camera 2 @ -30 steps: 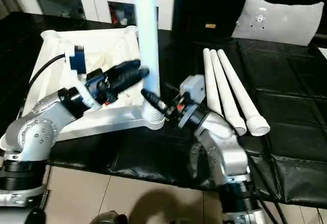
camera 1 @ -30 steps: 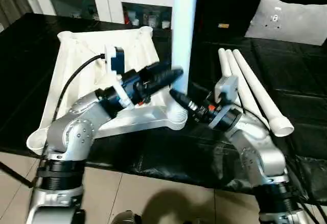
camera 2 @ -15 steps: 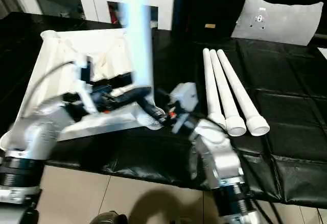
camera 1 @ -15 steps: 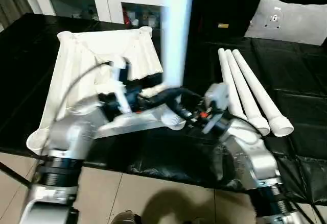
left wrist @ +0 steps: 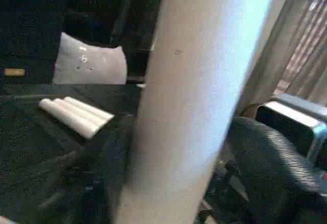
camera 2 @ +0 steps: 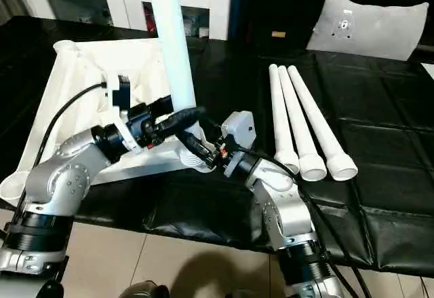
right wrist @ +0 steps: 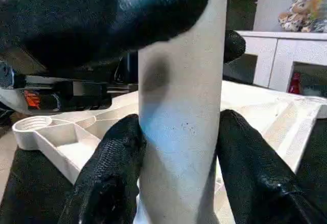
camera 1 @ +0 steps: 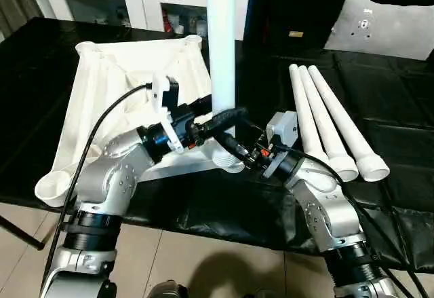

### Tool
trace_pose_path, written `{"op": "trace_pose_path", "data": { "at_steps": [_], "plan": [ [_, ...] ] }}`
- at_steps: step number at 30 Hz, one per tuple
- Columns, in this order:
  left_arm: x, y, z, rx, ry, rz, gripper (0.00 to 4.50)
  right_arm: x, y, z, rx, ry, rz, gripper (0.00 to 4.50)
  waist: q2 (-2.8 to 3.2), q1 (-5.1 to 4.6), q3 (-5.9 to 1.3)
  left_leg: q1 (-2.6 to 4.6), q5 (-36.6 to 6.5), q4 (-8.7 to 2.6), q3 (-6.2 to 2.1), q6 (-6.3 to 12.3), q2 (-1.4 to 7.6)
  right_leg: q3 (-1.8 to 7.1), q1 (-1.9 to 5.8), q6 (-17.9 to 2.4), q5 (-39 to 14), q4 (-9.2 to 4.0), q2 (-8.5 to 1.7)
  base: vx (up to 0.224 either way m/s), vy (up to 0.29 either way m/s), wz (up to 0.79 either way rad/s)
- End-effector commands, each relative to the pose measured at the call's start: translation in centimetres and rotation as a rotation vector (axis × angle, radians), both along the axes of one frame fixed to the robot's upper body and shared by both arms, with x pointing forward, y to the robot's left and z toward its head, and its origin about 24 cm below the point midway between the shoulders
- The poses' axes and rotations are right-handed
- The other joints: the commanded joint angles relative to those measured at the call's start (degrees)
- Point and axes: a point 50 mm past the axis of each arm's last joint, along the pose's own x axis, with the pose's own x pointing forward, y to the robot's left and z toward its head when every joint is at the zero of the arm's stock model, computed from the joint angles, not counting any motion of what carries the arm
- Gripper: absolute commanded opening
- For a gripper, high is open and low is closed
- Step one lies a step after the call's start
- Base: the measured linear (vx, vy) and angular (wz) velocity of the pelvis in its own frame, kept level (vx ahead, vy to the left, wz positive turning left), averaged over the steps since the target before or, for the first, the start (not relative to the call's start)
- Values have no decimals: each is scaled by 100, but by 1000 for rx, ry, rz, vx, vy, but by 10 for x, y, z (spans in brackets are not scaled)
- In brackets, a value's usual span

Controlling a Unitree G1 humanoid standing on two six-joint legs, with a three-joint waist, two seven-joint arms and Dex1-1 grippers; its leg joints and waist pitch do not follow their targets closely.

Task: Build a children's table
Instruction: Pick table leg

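Leg now upright in the near corner socket at frame centre, no longer tilted, clamped by both grippers; ready for seating.

Smooth white plastic leg, ribbed matt plastic top, glossy creased black sheet.

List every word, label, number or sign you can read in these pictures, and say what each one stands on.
No text here can be read.
The small tan label on the dark surface at the back: too small to read.
The bottles behind the cabinet glass: labels blurred.
The upright leg, tabletop, three loose legs and grey pad: no print visible.
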Motion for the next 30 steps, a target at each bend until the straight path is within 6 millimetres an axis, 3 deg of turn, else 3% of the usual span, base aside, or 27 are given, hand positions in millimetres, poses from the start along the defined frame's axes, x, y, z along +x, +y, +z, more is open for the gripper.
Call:
{"op": "trace_pose_path", "data": {
  "at_steps": [1, 2, 12, 24, 25, 28, 30],
  "plan": [
    [-2, -5, -2, 27, -6, -23, 296, 5, -3, 8, 13, -17, -21, 184, -1, -8, -438, 106, -790, -437, -136, 349, 522, 306, 265, -1443, -297, -435, -556, 0, 0, 0],
    [-1, -5, -2, 27, -6, -21, 266, 5, -3, 8, 14, -17, -20, 184, -1, -2, -436, 109, -798, -436, -133, 333, 523, 307, 264, -1442, -313, -435, -562, 0, 0, 0],
    [4, -3, 0, 23, -1, 16, 206, 7, -1, 9, 17, -21, -24, 184, 15, -2, -446, 108, -757, -429, -136, 337, 521, 300, 267, -1479, -148, -418, -560, 0, 0, 0],
    [13, -1, 9, 69, -11, 87, 197, 11, -4, 14, 22, -23, -44, 184, 9, 2, -450, 112, -728, -423, -132, 323, 513, 299, 274, -1483, -127, -410, -553, 0, 0, 0],
    [14, -1, 14, 80, -15, 93, 196, 11, -4, 16, 40, 2, -18, 240, 10, 0, -450, 112, -736, -422, -133, 325, 511, 300, 277, -1492, -139, -412, -555, 0, 0, 0],
    [17, 1, 21, 110, -13, 109, 195, 10, -5, 25, 56, 0, 32, 254, 12, 6, -455, 112, -702, -414, -135, 350, 504, 296, 286, -1506, -102, -404, -545, 0, 0, 0],
    [19, 2, 24, 115, -14, 111, 191, 10, -8, 31, 67, 3, 42, 289, 13, 14, -461, 111, -614, -408, -138, 350, 508, 294, 283, -1482, -14, -392, -548, 0, 0, 0]
  ]
}}
